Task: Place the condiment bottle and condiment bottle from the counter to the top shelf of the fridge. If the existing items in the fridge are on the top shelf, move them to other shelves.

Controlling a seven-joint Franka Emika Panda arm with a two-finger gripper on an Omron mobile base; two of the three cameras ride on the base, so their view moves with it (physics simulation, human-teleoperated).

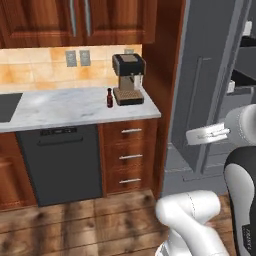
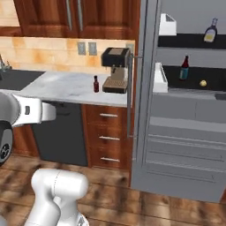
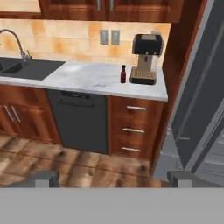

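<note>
Judging from how things lie, the job looks about half done: the squat pale condiment bottle (image 2: 210,31) with its dark cap and yellow label already stands on the top shelf (image 2: 190,41) of the open fridge (image 2: 185,145), toward its right end, while the slim dark red condiment bottle (image 1: 109,98) is on the worktop (image 1: 60,107), just beside the coffee machine (image 1: 128,78) and near the end closest to the fridge. The existing items sit one level down: the red-necked bottle (image 2: 184,68) with the blue label and the small tan ball (image 2: 203,83) both rest on the shelf below (image 2: 194,73), so nothing seems left to clear from the top board. What remains, as I read it, is to fetch the dark red bottle and set it up beside the pale one. The hand view looks across at the worktop and that bottle from well apart, above the wooden floor (image 3: 65,166). The fingers (image 3: 43,178) stand wide apart at the bottom of that view, with nothing between them and touching nothing; they hold no bottle.
</note>
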